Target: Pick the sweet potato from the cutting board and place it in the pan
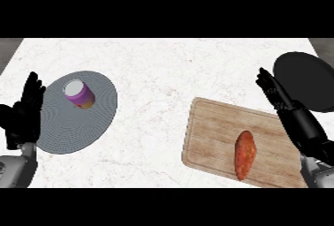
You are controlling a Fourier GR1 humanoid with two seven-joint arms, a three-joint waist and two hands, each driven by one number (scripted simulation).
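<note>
White marble covers the table (163, 70), and a broad bare stretch runs across its middle and far side, between the things at either end. At the left sits a round grey plate (58, 132) close to the table's left edge; a purple cup (79, 94) with a white top stands on its far part. At the right, a wooden cutting board (212, 132) lies at an angle, its near corner running toward the lower edge of the view. The sweet potato (244, 154) lies crosswise on the board, right of its middle, touched by nothing. Beyond the board, at the far right edge, sits the dark round pan (310, 77), with nothing seen in it. The right hand (271, 90) stands with fingers straight and holds nothing, between board and pan. The left hand (26, 106) rests with fingers up at the left edge, beside the plate.
</note>
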